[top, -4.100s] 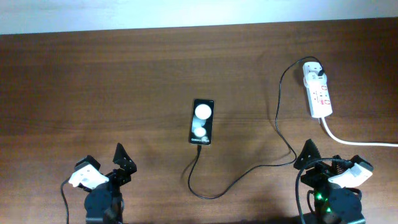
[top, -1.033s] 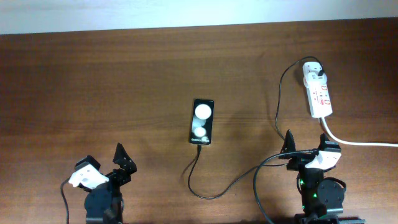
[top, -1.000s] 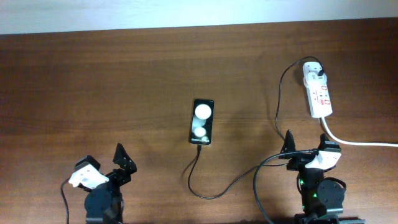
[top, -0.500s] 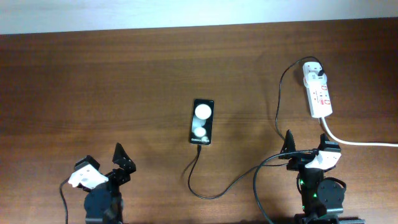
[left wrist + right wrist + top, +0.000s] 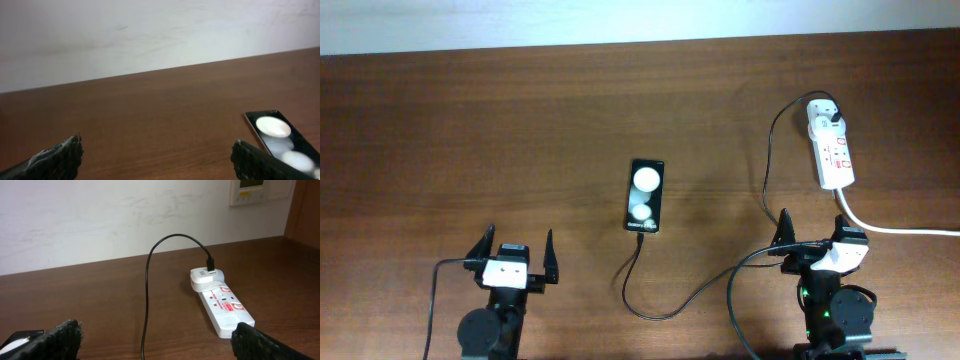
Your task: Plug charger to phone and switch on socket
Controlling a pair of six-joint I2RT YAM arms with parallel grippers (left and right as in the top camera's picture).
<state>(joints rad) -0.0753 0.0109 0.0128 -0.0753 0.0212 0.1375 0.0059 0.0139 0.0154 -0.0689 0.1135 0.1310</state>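
At the near edge the left gripper (image 5: 516, 246), at 7 o'clock, and the right gripper (image 5: 811, 238), at 5 o'clock, stood empty with fingers apart, probably ready to reach. The charger (image 5: 146, 300) met the near end of the phone (image 5: 645, 195) at centre; whether it was seated, I could not tell. Farthest, at 2 o'clock, the socket (image 5: 834, 155) held the adapter (image 5: 823, 112).
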